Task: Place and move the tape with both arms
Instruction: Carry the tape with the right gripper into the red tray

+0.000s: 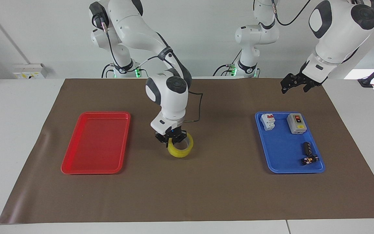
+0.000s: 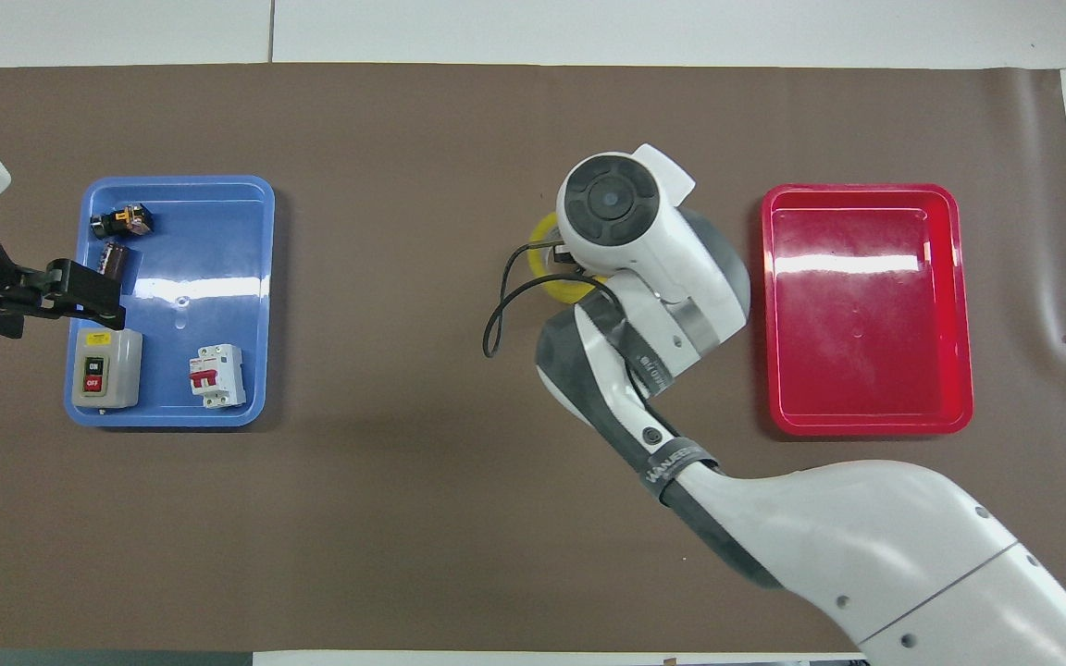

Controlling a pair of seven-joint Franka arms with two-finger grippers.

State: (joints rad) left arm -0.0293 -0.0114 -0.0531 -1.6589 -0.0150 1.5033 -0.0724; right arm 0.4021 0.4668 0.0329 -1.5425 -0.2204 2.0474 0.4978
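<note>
While my right gripper (image 1: 171,138) pinches the wall of the tape (image 1: 181,149), one finger inside the ring and one outside as far as I can make out from the facing view, the roll hangs tilted from the fingertips over the brown mat (image 1: 206,188), between the two trays and somewhat toward the red tray (image 1: 76,165); from overhead the wrist hides most of it and only a yellow sliver shows. I judge the pick done and the carry under way; the roll is not yet in the red tray, which holds nothing, so the set-down is left. My left gripper (image 1: 293,83) waits with its fingers spread, up in the air above the blue tray (image 1: 271,162); that tray holds a breaker (image 1: 268,121), a switch box (image 1: 296,123) and two small dark parts.
</note>
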